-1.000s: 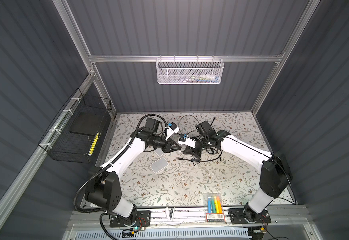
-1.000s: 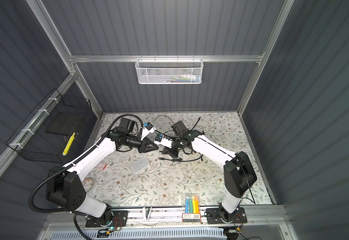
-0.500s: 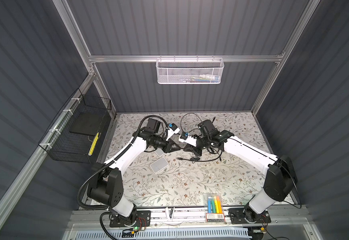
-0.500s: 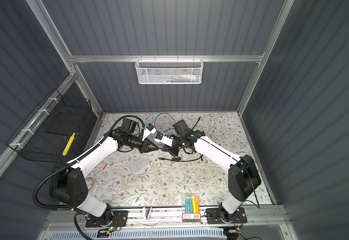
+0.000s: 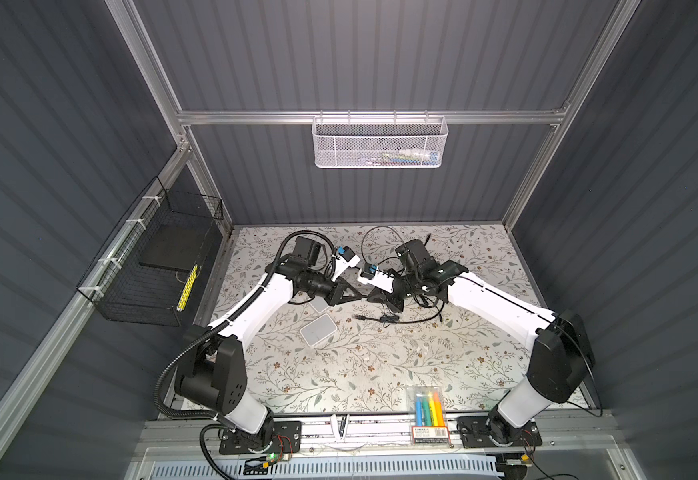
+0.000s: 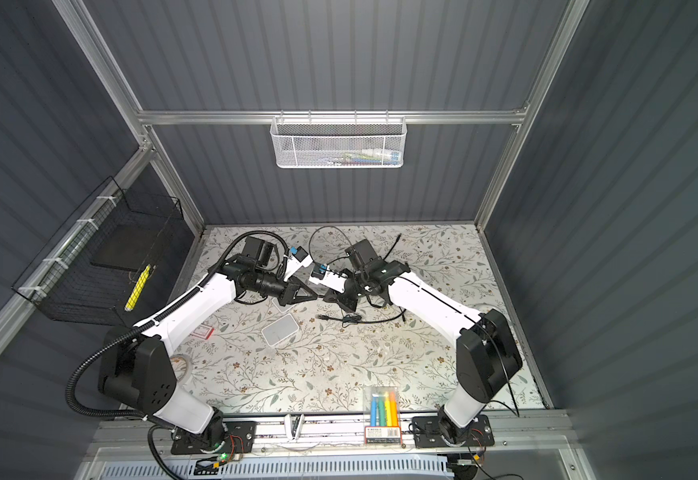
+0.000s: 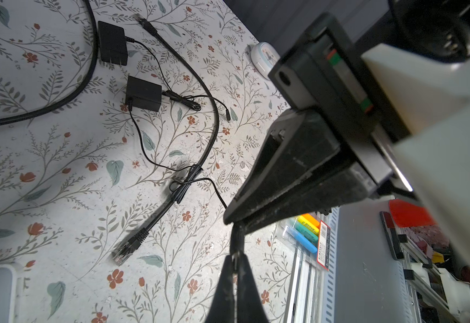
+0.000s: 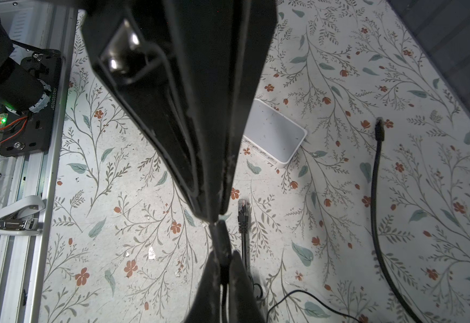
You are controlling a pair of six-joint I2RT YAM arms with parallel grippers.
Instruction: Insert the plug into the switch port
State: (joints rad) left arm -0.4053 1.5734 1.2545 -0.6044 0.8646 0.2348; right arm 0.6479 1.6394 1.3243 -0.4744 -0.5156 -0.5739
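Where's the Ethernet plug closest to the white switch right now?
In both top views the Ethernet plug lies on the floral mat near mid-table, just right of the white switch and just below the left gripper in the picture.

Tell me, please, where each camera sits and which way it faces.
Top views: high over the front edge, looking down at the table and back wall; left arm and right arm show whole, left gripper and right gripper tip to tip.
Left wrist: on the left arm, looking along its shut fingers toward the right gripper's white body.
Right wrist: on the right arm, looking along its shut fingers toward the left arm's base plate.
Shared: both wrist views show the Ethernet plug and the dark piece pinched between the tips.
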